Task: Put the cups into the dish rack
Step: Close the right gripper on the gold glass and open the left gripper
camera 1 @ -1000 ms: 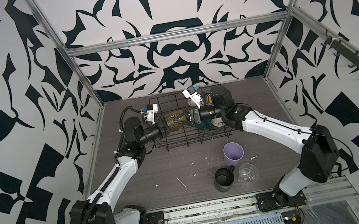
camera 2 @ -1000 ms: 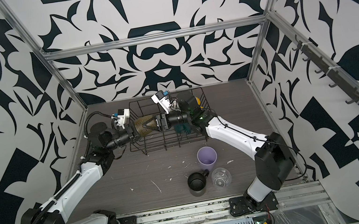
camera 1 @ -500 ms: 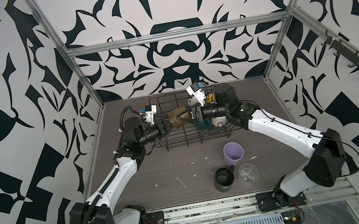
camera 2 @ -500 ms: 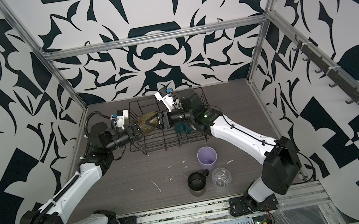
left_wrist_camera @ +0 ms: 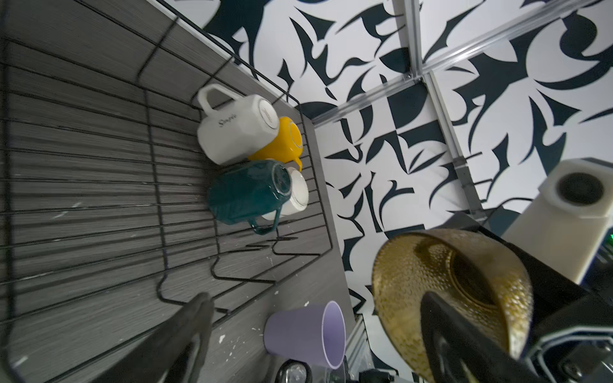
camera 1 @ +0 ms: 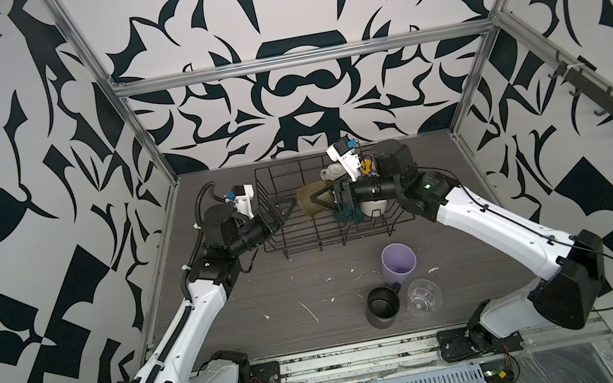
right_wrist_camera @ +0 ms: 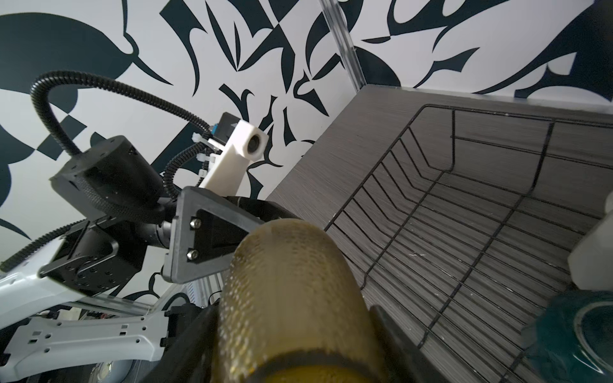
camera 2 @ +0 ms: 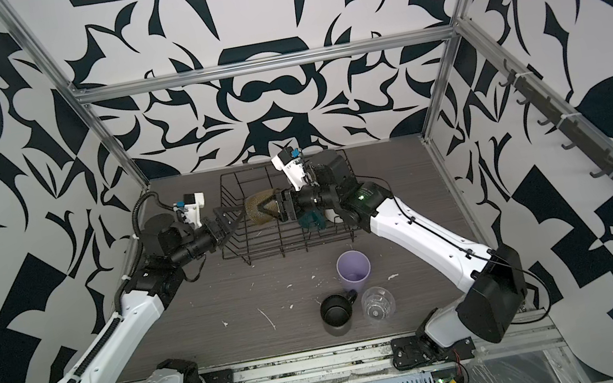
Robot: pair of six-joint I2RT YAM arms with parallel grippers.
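The amber glass (camera 1: 312, 200) (camera 2: 259, 209) hangs on its side over the left part of the dish rack (camera 1: 325, 236) (camera 2: 284, 242). My right gripper (camera 1: 324, 196) (right_wrist_camera: 292, 331) is shut on its body (right_wrist_camera: 292, 291). My left gripper (camera 1: 286, 208) (left_wrist_camera: 315, 298) stands wide open at the rack's left rim, its tips close to the glass's end (left_wrist_camera: 447, 291). In the rack's right end lie the cream mug (left_wrist_camera: 235, 129), yellow mug (left_wrist_camera: 282, 142), teal mug (left_wrist_camera: 245, 192) and white mug (left_wrist_camera: 298, 195). The lilac tumbler (camera 1: 399, 265), black mug (camera 1: 383, 308) and clear glass (camera 1: 424, 299) stand on the table.
The rack sits at the back of the grey table (camera 1: 291, 287), close to the patterned back wall. A few bent wires line the rack's near side. Patterned side walls with metal posts (camera 1: 145, 143) close in the workspace.
My left gripper has opened and let go of the amber glass, which the right gripper keeps holding. The glass has shifted slightly to the right.
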